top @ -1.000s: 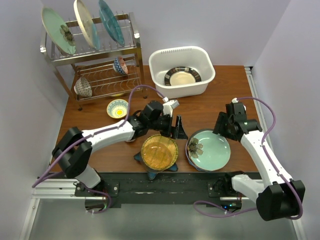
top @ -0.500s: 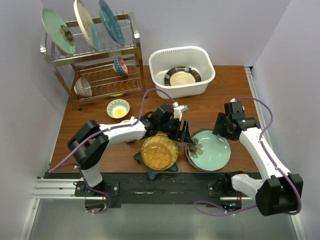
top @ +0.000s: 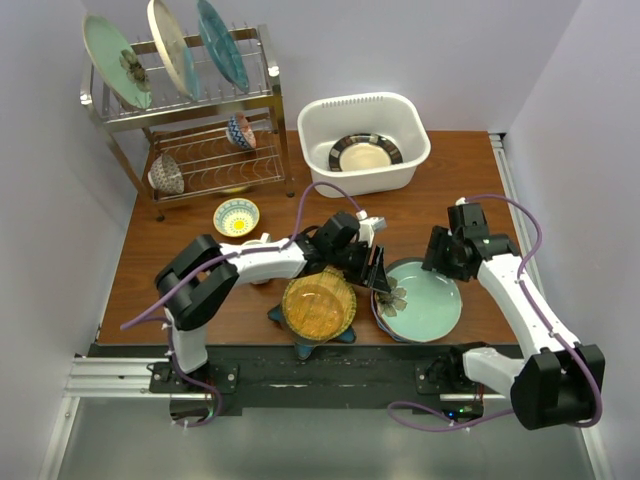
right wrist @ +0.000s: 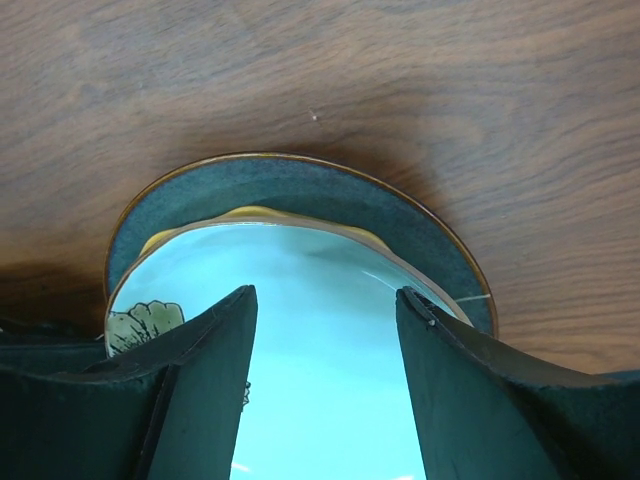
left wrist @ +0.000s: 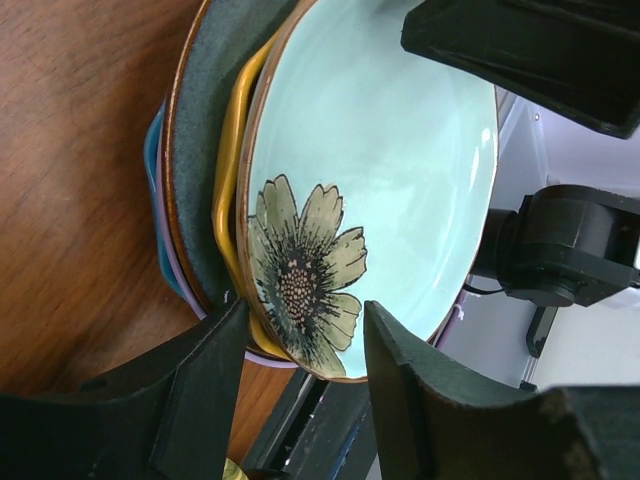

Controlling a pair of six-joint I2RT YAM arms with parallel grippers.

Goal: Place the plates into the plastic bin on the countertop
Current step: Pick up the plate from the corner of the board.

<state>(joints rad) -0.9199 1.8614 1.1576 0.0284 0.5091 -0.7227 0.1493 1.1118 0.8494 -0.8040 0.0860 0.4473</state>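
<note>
Top external: tabletop (top: 430,205) carries a rack (top: 190,110) at far left and a white bin (top: 365,182) at far centre, well apart from the plates at the near edge. One striped plate (top: 365,153) lies in the bin. At near right a stack (left wrist: 200,150) has the mint plate (top: 430,300) on top. Amber plate (top: 318,305) sits just left of it.

Left fingers (left wrist: 205,385) are half spread and straddle the mint plate's flower rim, with no contact that I can tell. Right fingers (right wrist: 200,390) are spread wide over the opposite rim, holding nothing.

Step in hand, by my reading: taking hold of the mint plate. Next calls for pinching the rim, lifting clear of the stack, carrying it to the bin, and setting it on the striped plate.
</note>
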